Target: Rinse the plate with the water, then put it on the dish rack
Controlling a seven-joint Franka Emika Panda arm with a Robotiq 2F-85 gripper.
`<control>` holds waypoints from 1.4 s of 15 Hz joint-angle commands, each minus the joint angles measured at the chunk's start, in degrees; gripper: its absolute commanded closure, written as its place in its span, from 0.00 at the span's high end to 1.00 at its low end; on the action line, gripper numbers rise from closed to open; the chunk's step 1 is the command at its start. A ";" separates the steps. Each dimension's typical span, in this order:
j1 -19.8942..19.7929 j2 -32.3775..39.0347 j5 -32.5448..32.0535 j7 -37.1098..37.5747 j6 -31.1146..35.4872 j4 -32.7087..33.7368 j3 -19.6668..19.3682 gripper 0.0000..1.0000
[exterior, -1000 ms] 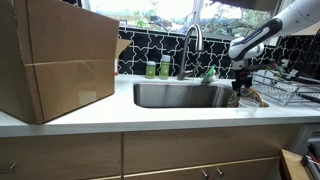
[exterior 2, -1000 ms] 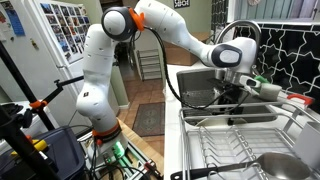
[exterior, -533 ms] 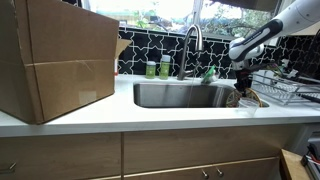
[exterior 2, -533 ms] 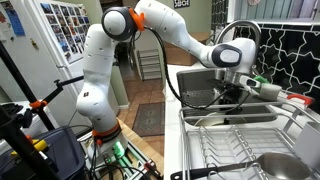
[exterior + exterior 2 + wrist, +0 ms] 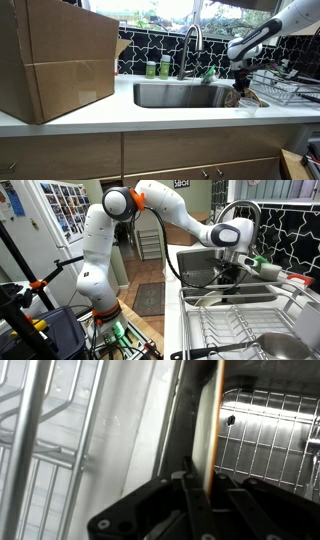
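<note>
The plate [image 5: 207,430] shows edge-on in the wrist view as a pale upright slab with an orange rim, standing between my two dark fingers. My gripper [image 5: 207,492] is shut on that rim. In an exterior view the gripper [image 5: 238,88] hangs at the right end of the sink, with the patterned plate [image 5: 249,98] below it beside the dish rack [image 5: 281,92]. In an exterior view the gripper [image 5: 229,276] points down into the steel sink beyond the silver wire dish rack [image 5: 240,330]. Most of the plate's face is hidden.
A big cardboard box [image 5: 55,60] stands on the counter left of the steel sink [image 5: 180,95]. The faucet [image 5: 191,45] and green bottles [image 5: 158,68] stand behind the basin. A metal utensil [image 5: 283,345] lies in the rack. Rack wires [image 5: 30,450] run close beside the fingers.
The jaws have closed onto the plate's rim. The arm and the plate have hardly moved.
</note>
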 commanded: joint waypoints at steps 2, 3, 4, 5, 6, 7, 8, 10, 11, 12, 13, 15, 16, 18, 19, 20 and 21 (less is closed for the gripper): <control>-2.49 -1.39 5.20 -5.11 -3.81 0.27 0.61 0.03; -3.20 -1.78 6.38 -6.05 -4.62 0.64 0.53 0.03; -4.03 -2.45 7.69 -7.25 -5.54 0.81 0.41 0.03; -4.63 -2.90 8.92 -8.24 -6.45 1.11 0.23 0.03; -5.15 -3.44 10.05 -9.53 -7.65 1.22 0.00 0.03; -5.49 -3.80 10.64 -10.29 -8.69 1.51 -0.32 0.03; -5.69 -3.89 10.71 -10.67 -9.44 1.88 -0.64 0.03; -6.05 -4.03 11.06 -11.31 -10.69 2.47 -1.00 0.03; -6.17 -4.00 11.22 -11.40 -10.78 2.67 -1.09 0.03; -6.39 -3.78 11.84 -11.75 -10.93 2.86 -0.96 0.03; -6.28 -3.58 12.14 -11.30 -9.89 2.55 -0.86 0.03; -6.19 -3.42 13.76 -10.99 -8.73 1.95 -0.45 0.03; -6.08 -3.41 14.77 -10.54 -8.09 1.60 -0.27 0.03; -6.07 -3.31 16.88 -10.76 -7.22 1.38 0.10 0.03; -6.19 -3.20 18.05 -10.90 -7.13 1.58 0.25 0.03; -6.26 -3.17 18.91 -10.98 -6.75 1.72 0.33 0.03; -6.52 -3.25 20.30 -11.37 -6.40 1.88 0.45 0.03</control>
